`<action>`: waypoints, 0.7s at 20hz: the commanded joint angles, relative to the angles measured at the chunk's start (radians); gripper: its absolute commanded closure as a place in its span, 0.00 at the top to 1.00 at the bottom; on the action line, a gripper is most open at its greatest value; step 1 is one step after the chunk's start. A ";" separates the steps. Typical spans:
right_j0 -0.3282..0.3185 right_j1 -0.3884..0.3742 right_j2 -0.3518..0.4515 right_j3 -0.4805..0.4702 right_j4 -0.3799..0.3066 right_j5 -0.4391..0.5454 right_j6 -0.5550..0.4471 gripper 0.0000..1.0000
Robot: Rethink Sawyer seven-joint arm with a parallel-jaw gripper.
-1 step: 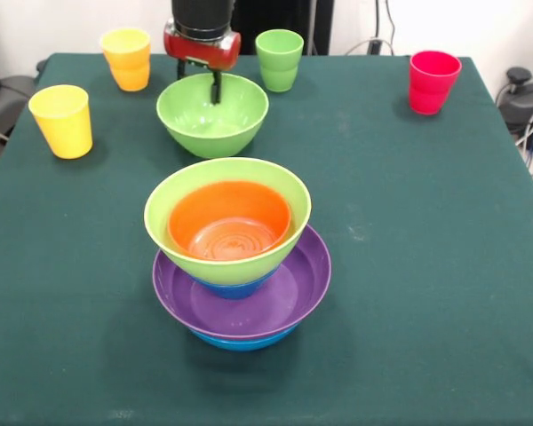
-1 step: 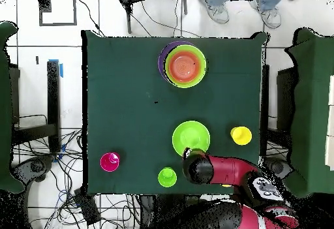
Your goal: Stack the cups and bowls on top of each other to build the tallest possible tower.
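Observation:
My gripper (image 1: 199, 86) hangs at the far rim of a loose light green bowl (image 1: 213, 124) (image 2: 190, 137), open, with one finger (image 1: 217, 89) inside the bowl and the other behind the rim. Nearer the front stands the tower (image 1: 238, 266) (image 2: 184, 65): a large blue bowl (image 1: 242, 341) lowest, then the wide purple bowl (image 1: 298, 288), a small blue bowl (image 1: 235, 287), a light green bowl (image 1: 186, 253) and the orange bowl (image 1: 231, 222) nested inside. Single cups stand apart: yellow (image 1: 62, 121) (image 2: 241, 135), orange-yellow (image 1: 127, 59), light green (image 1: 279, 59) (image 2: 167, 177), red (image 1: 433, 82) (image 2: 109, 162).
The green tablecloth (image 1: 409, 266) covers the whole table. Cables lie on the floor around it, and a person's feet (image 2: 215, 11) show beyond the table's edge past the tower. The arm (image 2: 222, 171) hides the orange-yellow cup in the overhead view.

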 commanded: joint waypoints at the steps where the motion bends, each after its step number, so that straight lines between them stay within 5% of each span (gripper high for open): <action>1: 0.002 0.044 0.125 -0.108 0.012 0.071 0.011 0.00; 14: -0.018 0.041 0.139 -0.098 0.015 0.095 0.003 0.00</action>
